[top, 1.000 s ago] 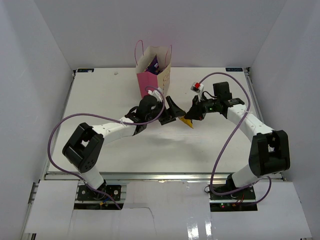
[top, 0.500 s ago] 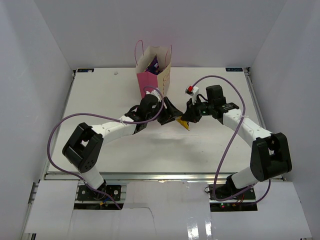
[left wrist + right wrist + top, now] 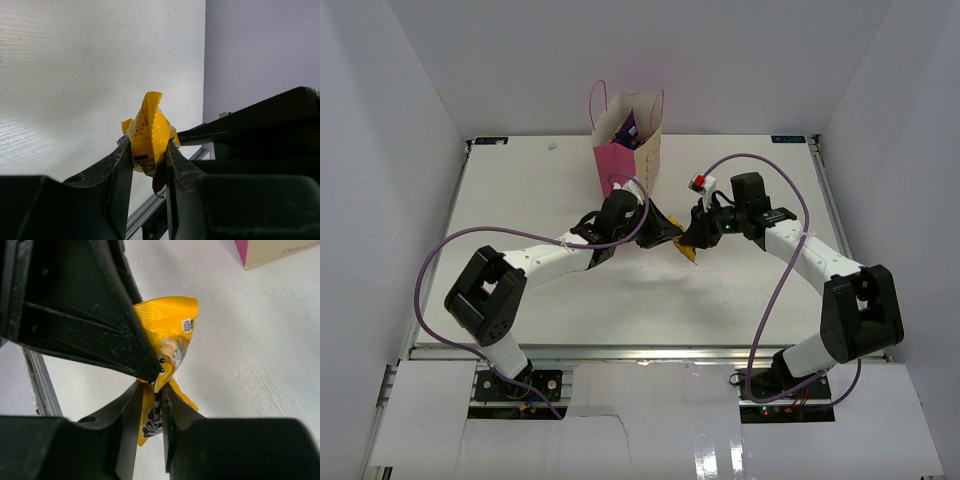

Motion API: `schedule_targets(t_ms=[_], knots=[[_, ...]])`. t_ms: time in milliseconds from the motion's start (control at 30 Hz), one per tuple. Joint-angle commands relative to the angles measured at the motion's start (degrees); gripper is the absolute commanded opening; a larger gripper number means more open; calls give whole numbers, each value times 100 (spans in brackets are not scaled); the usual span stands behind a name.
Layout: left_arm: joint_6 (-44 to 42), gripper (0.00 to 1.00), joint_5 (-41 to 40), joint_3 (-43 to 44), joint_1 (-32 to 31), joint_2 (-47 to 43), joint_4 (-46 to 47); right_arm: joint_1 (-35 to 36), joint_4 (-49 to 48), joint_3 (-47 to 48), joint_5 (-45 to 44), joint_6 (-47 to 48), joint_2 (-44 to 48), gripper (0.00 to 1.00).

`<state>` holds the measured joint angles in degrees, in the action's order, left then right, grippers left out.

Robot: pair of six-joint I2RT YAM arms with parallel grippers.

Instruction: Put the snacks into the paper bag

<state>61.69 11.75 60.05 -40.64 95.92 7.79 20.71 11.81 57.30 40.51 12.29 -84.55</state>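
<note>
White tabletop (image 3: 520,200), left fingers (image 3: 117,172) and right fingers (image 3: 127,425) both clamped on the same yellow packet (image 3: 150,130) well above it, paper bag (image 3: 630,150) nearby

A flat white desk (image 3: 520,200) with a faint streaked grain lies inside a plain enclosure — a pale back wall (image 3: 720,60) and matte side walls (image 3: 380,200) left and right. A metal rail (image 3: 640,350) runs along the near edge — the light is even and the shadows are soft.
</note>
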Motion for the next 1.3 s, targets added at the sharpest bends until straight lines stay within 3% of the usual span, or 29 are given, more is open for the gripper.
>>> schedule_targets(t_ms=[0,167,367,500,667,833,1033,1167,1200,1233,1267], knots=[[-175,15,-208,7,21,-354,38,74,-110,44,484,71,220,29],[-762,6,-471,59,48,-661,-233,65,31,167,554,299,237,60],[-1755,5,-1086,489,302,-1268,-1314,-251,707,440,1062,992,430,79],[-2756,5,-1446,1217,609,-1620,-1902,-751,1252,546,1293,1608,606,80],[-3549,5,-1887,2474,1083,-1296,-2080,-1252,1464,318,1249,1934,773,80],[-3962,6,-1772,4170,1480,-119,-2124,-1491,1552,124,1257,2040,940,80],[-4226,10,-1807,6025,1515,1252,-2457,-1693,1622,62,1161,2084,1090,80],[-4174,28,-1755,6475,1524,1772,-2625,-1912,1763,97,1099,2154,1152,81],[-4122,37,-1703,6493,1524,1772,-2625,-1948,1806,115,1082,2189,1160,81],[-4104,57,-1650,6475,1524,1746,-2625,-1983,1868,124,1047,2216,1178,81],[-4069,66,-1649,6467,1524,1676,-2660,-2009,1877,141,1003,2225,1178,82]])
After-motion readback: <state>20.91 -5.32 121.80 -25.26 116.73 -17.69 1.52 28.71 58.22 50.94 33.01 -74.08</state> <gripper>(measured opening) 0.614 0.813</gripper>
